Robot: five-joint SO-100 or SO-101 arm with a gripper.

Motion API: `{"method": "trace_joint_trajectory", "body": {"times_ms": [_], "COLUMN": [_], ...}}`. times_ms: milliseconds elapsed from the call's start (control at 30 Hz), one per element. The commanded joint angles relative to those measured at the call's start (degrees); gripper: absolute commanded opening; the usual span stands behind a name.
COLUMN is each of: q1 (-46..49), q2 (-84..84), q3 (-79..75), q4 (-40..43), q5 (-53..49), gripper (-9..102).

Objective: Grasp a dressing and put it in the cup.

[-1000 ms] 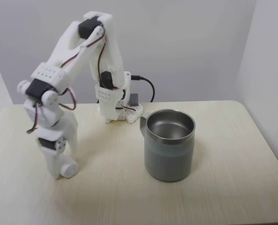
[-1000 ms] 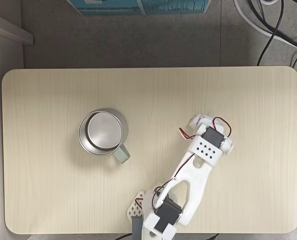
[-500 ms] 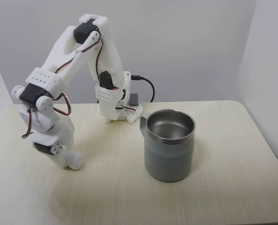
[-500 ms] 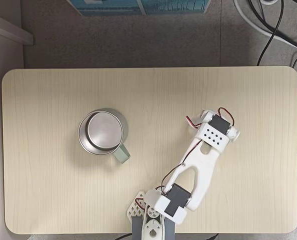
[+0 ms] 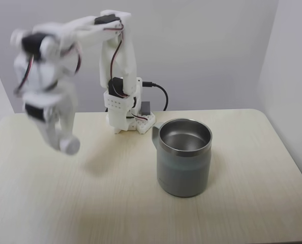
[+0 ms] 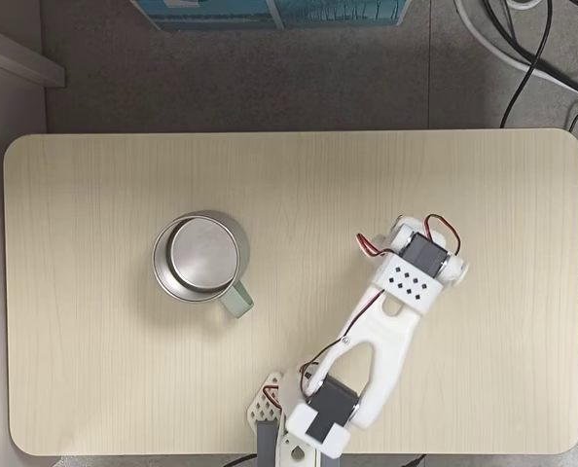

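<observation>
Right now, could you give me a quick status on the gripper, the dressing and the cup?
Gripper raised off the table, blurred, carrying the dressing. Cup upright, open. Nothing on the table between them.

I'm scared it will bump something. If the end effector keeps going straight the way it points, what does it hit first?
The end effector is blurred but points down, so it would probably meet the bare table first. The cup stands well off to the side.

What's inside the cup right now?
Nothing: both fixed views show the cup's bare steel interior, and from above its floor is fully visible. The dressing is at the raised gripper's tip, off to the cup's left.
</observation>
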Motion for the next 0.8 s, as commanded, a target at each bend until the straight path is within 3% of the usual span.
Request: {"method": "trace_joint_trajectory", "body": {"times_ms": [0,133,333,533,767], "q1": [-1.9,-5.7,-18.5,-34.5,-48.4], "q2": [-5.4,-9.8,-21.0,-29.6,-30.1], "q3": [9.9,17.0,16.7,13.9,8.1], "q4": [5.2,9.5,8.4,2.8,-3.0], "q5": [2.5,6.0,10.6,11.7,6.2], "gripper": [0,0,0,0,0]}}
